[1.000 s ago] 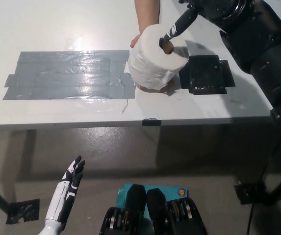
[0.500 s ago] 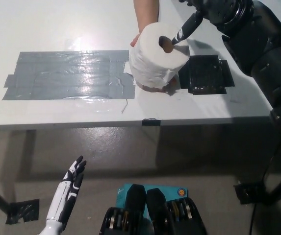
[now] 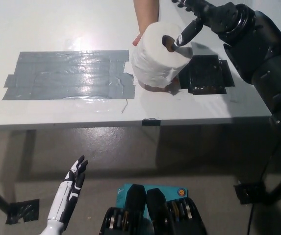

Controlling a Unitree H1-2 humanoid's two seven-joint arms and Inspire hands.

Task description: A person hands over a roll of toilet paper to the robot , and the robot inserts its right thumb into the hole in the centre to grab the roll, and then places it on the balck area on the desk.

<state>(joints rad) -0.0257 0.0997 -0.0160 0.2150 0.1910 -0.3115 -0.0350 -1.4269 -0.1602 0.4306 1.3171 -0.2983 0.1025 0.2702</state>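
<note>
at the roll's point(image 3: 160, 58) hole, right hand point(image 3: 199, 17) thumb now deeper, fingers spread; left hand point(image 3: 74, 178) open.

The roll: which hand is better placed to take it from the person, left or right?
Right. The right hand is already at the roll, one finger pointing into its hole, while a person's hand holds it. The left hand hangs below the desk.

Looks like a lab or test room: plain white desk point(image 3: 57, 24) patched with grey tape point(image 3: 66, 74) at 10 o'clock and a black taped square point(image 3: 207, 74) at 2 o'clock, bare grey concrete floor point(image 3: 145, 152) below with another tape scrap point(image 3: 21, 210) at 8 o'clock.
</note>
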